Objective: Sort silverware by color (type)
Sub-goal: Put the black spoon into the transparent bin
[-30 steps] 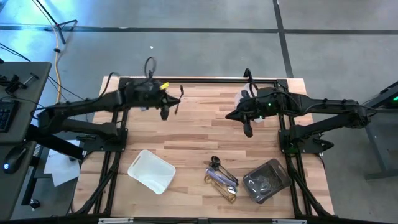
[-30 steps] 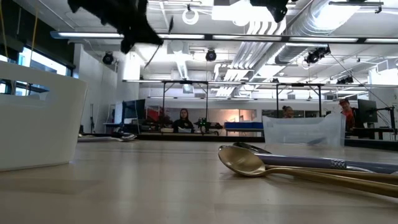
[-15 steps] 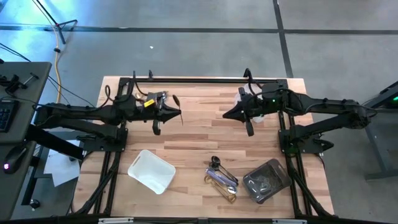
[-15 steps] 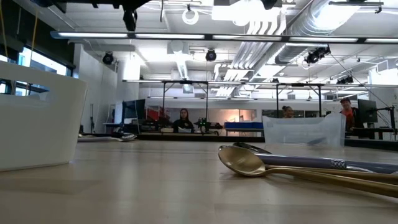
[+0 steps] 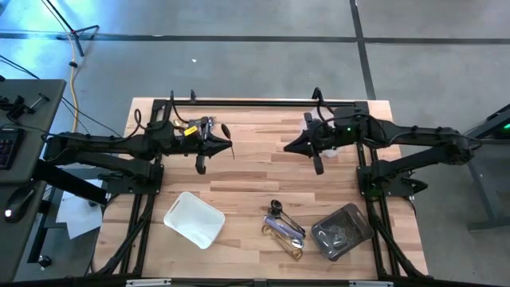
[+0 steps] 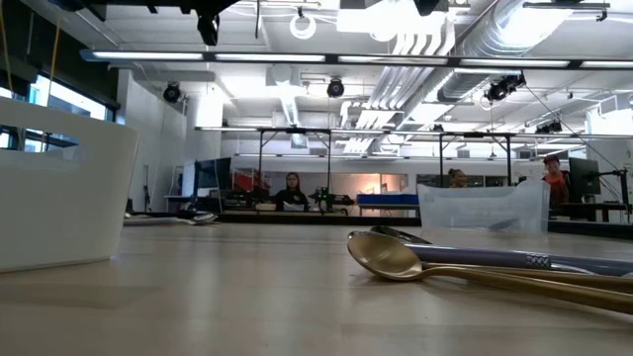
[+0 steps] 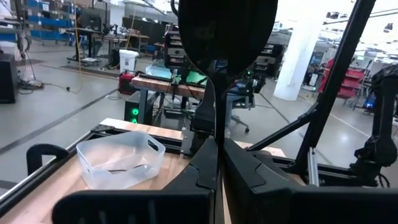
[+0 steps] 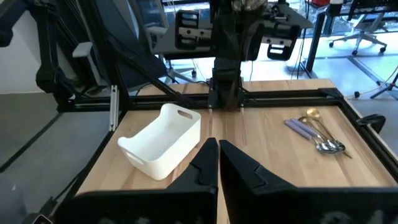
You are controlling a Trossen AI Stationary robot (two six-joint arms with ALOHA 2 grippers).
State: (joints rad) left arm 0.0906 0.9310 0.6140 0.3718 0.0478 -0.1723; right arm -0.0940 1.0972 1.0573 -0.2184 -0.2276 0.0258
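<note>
The gold, silver and dark metal silverware (image 5: 284,229) lies lower centre, handles running diagonally toward lower right, well below both closed grippers, the left (image 5: 202,166) holding a dark spoon and the right (image 5: 319,167) empty.

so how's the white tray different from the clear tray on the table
The white tray is opaque, while the clear tray is see-through. The white tray lies toward the left arm's side of the table's near half; the clear tray lies toward the right arm's side, with the silverware between them. The white tray looks bare inside from above; the clear tray shows something dark inside. Both are small, rectangular and sit askew.
</note>
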